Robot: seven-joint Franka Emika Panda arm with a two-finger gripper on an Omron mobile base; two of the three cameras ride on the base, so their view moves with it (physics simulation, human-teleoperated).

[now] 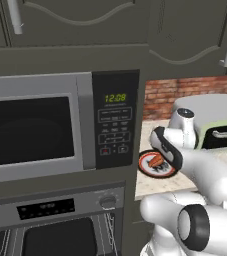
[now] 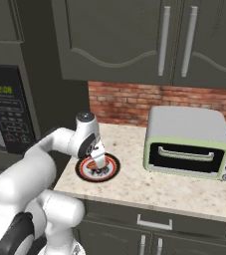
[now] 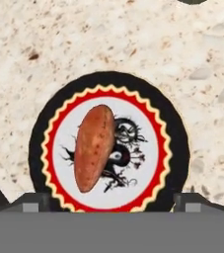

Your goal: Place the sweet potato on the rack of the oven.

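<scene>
The tool (image 3: 111, 200) hung wide open — holding nothing — above the sweet potato (image 3: 94, 147) lying on its plate (image 3: 148, 104).

The sweet potato (image 3: 94, 148), oblong and orange-brown, lies flat on the round plate (image 3: 170, 148) on the counter (image 3: 108, 39); the oven (image 1: 50, 215) sits below the microwave (image 1: 60, 125).

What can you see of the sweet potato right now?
The sweet potato is a small, oblong, orange-brown lump with tapered ends and a faintly mottled skin. It lies flat on the white centre of a round plate with red, yellow and black rings, partly covering the dark motif. The open fingers sit apart above it, not touching.
</scene>
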